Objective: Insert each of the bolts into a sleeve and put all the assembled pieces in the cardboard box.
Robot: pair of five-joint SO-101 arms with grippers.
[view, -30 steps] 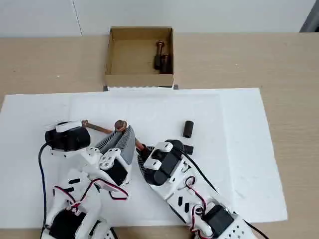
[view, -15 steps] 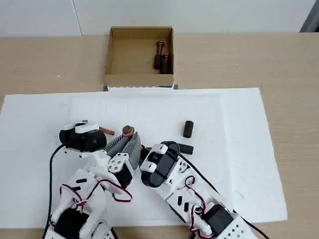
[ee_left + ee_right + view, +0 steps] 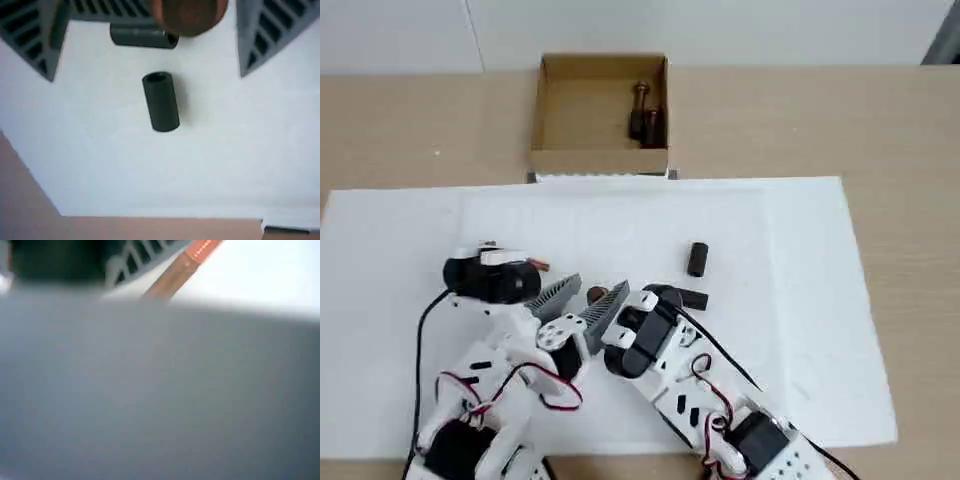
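Cardboard box [image 3: 552,110] at top centre holds assembled pieces [image 3: 645,115]. Left gripper [image 3: 602,285] sits lower centre, jaws apart, with a bolt [image 3: 595,294] head loose between them; the right gripper [image 3: 672,296] holds the sleeve. Looks like the bolt is already in the sleeve: next move needs the right arm carrying the piece to the box

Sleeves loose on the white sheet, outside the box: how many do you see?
2. One sleeve lies in the open on the white sheet; a second sleeve lies just nearer, beside the right arm. More may be hidden under the arms.
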